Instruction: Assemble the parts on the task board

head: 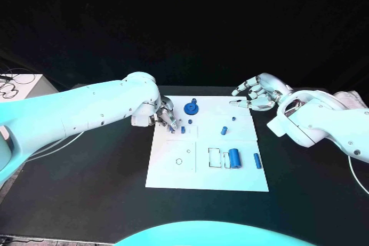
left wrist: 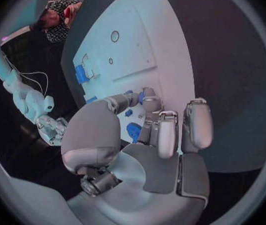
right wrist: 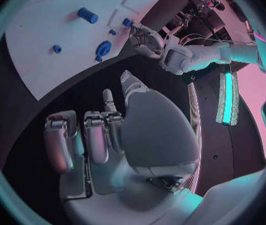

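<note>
The white task board (head: pixel 206 176) lies mid-table. My left hand (head: pixel 165 118) is at its left edge, thumb and a finger pinching a small blue peg (head: pixel 183 129) just over the board; the peg (left wrist: pixel 140 95) sits between those fingertips in the left wrist view. A blue gear-like part (head: pixel 192 107) lies close beyond that hand. My right hand (head: pixel 258 94) hovers over the board's far right corner, fingers bent and apart, holding nothing. Two small blue pegs (head: pixel 233 118) (head: pixel 224 131) lie mid-board. A thick blue cylinder (head: pixel 234 158) and a thin blue pin (head: pixel 257 160) lie nearer me.
Rectangular recesses and two round holes (head: pixel 178 162) mark the board's near part. Dark cables and a pale object (head: pixel 15 88) sit off the table's far left corner. Black tabletop (head: pixel 85 192) surrounds the board.
</note>
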### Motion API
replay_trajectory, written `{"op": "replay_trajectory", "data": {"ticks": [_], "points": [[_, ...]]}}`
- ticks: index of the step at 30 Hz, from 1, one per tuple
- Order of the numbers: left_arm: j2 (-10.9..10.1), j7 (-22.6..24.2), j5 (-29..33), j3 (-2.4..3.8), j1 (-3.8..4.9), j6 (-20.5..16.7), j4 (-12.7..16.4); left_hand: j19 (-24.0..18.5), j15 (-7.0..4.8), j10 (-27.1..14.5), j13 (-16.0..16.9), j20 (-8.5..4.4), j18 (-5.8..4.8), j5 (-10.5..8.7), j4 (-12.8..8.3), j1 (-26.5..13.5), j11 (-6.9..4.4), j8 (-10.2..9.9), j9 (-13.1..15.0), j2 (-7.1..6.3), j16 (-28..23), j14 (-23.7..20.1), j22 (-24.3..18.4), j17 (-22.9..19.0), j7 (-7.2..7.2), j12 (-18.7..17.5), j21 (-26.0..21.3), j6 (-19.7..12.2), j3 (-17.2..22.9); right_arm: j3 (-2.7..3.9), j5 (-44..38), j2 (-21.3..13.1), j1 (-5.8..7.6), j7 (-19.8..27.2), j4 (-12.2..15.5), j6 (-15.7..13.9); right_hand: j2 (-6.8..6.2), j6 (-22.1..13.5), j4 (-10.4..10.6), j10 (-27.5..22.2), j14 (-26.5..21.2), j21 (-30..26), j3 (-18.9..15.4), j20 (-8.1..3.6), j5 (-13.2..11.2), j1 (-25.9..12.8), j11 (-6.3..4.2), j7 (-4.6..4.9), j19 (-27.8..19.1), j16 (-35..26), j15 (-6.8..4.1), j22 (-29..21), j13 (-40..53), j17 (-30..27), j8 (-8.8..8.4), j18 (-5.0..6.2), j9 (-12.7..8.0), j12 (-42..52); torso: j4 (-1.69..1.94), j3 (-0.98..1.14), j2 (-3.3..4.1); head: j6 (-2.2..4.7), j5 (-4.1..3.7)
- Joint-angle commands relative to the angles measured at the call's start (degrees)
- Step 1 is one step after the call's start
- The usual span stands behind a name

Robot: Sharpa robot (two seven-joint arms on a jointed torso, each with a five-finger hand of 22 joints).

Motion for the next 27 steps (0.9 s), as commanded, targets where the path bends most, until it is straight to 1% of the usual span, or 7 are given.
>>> {"op": "replay_trajectory", "data": {"ticks": [1,6,11,17,20,23,27], "points": [[0.28,0.24,1.4,0.14,0.31,2.2,-0.28,0.37,-0.35,0.0,-0.08,0.04,-0.65,0.16,-11.96,0.33,-0.26,0.31,0.1,0.14,0.19,5.87,1.69,15.09,-0.07,0.04,0.21,0.24,11.72,0.01,-0.24,0.07,-0.03,0.61,-0.01,0.88,0.14,-0.11,0.16,2.93,5.86,-0.07,0.14,0.21,0.23,0.24,0.22,-0.2,5.77,0.18,0.25,14.77,12.34,14.64,0.18,-0.27,-0.08,0.0,0.01,0.0,-0.03,-0.09,0.0],[0.44,0.23,1.76,0.44,0.57,3.0,-0.65,0.36,-0.35,-0.01,-0.12,0.04,-0.65,0.14,-11.97,0.35,-0.26,0.3,0.09,0.14,0.19,5.87,1.68,15.09,-0.07,0.02,0.2,0.24,11.72,0.01,-0.24,0.1,-0.03,0.6,-0.06,0.91,0.14,-0.18,0.09,2.86,5.86,-0.11,0.21,0.18,0.2,0.51,0.22,-0.19,5.76,0.17,0.23,14.75,12.27,14.64,0.37,-0.26,-0.12,-0.08,0.03,-0.05,0.03,-0.17,-0.17],[0.59,0.21,2.3,0.92,1.03,3.9,-0.97,0.38,-0.35,-0.02,-0.15,0.04,-0.66,0.14,-11.97,0.37,-0.26,0.29,0.09,0.13,0.19,5.87,1.7,15.09,-0.07,0.0,0.22,0.24,11.71,0.01,-0.24,0.16,-0.04,0.59,-0.12,0.94,0.14,-0.18,0.09,2.86,5.86,-0.11,0.21,0.18,0.2,0.51,0.22,-0.19,5.76,0.17,0.23,14.75,12.27,14.64,0.37,-0.26,-0.12,-0.08,0.04,0.01,-0.03,-0.17,-0.16],[0.87,0.03,3.29,1.08,1.47,5.89,-1.57,0.4,-0.36,0.01,-0.11,0.03,-0.67,0.11,-11.99,0.42,-0.27,0.27,0.08,0.11,0.19,5.87,1.73,15.09,-0.07,0.02,0.24,0.25,11.7,0.01,-0.25,0.16,-0.04,0.54,-0.13,0.95,0.14,-0.18,0.09,2.86,5.86,-0.11,0.21,0.18,0.2,0.51,0.22,-0.19,5.76,0.17,0.23,14.75,12.27,14.64,0.37,-0.26,-0.12,-0.08,0.11,-0.01,-0.05,-0.4,-0.12],[1.09,-0.05,3.65,1.06,1.55,6.5,-2.05,0.38,-0.36,0.04,-0.07,0.02,-0.66,0.1,-12.0,0.45,-0.27,0.25,0.07,0.1,0.19,5.87,1.71,15.09,-0.07,0.05,0.22,0.25,11.69,0.01,-0.26,0.16,-0.04,0.54,-0.11,0.94,0.14,-0.18,0.09,2.86,5.86,-0.11,0.21,0.18,0.2,0.51,0.22,-0.19,5.76,0.17,0.23,14.75,12.27,14.64,0.37,-0.26,-0.12,-0.08,0.15,-0.02,-0.11,-0.38,-0.13],[1.49,-0.11,3.95,0.8,1.58,6.85,-2.7,0.38,-0.36,0.04,-0.07,0.02,-0.66,0.1,-12.0,0.45,-0.27,0.25,0.07,0.1,0.19,5.87,1.71,15.09,-0.07,0.05,0.22,0.25,11.69,0.01,-0.28,0.14,-0.04,0.53,-0.07,0.92,0.14,-0.18,0.09,2.86,5.86,-0.11,0.21,0.18,0.2,0.51,0.22,-0.19,5.76,0.17,0.23,14.75,12.27,14.64,0.37,-0.26,-0.12,-0.08,0.16,-0.01,-0.11,-0.42,-0.1],[2.36,-0.24,4.76,0.4,1.58,7.05,-4.0,0.32,-0.36,0.01,-0.16,0.02,-0.64,0.08,-12.0,0.51,-0.27,0.22,0.05,0.09,0.19,5.87,1.65,15.09,-0.07,-0.01,0.18,0.26,11.68,0.01,-0.29,0.18,-0.04,0.54,-0.05,0.9,0.14,-0.18,0.09,2.86,5.86,-0.11,0.21,0.18,0.2,0.51,0.22,-0.19,5.76,0.17,0.23,14.75,12.27,14.64,0.37,-0.26,-0.12,-0.08,0.1,-0.07,-0.1,-0.44,0.02]]}}
